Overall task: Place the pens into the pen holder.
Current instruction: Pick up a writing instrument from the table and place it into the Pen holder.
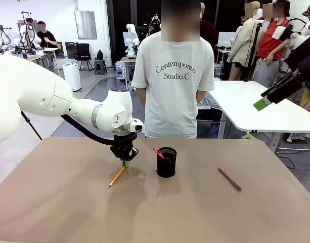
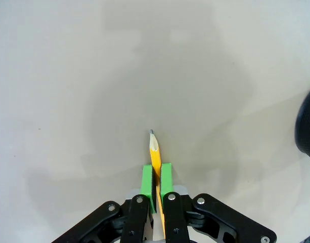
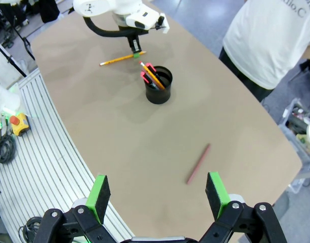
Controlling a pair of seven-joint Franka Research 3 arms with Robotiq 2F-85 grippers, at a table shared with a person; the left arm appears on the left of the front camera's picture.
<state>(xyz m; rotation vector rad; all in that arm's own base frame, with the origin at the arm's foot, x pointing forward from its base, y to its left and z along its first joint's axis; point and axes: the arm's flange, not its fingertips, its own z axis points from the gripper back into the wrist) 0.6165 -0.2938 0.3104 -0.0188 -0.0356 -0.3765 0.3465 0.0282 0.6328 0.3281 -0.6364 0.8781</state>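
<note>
— Yellow-orange pen (image 1: 117, 176) is lying left of the pen holder (image 1: 166, 162)?
— Yes. Left wrist: left gripper (image 2: 156, 174) is clamping it near its tip.
— Right wrist?
— Right gripper (image 3: 158, 188) is hanging spread apart; maroon pen (image 3: 197, 163) is lying on the table (image 3: 119, 142) beyond it.

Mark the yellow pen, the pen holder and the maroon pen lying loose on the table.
yellow pen (image 1: 117, 176), front view, middle of its free shaft.
pen holder (image 1: 166, 169), front view, mesh wall.
maroon pen (image 1: 229, 179), front view, mid-shaft.
</note>
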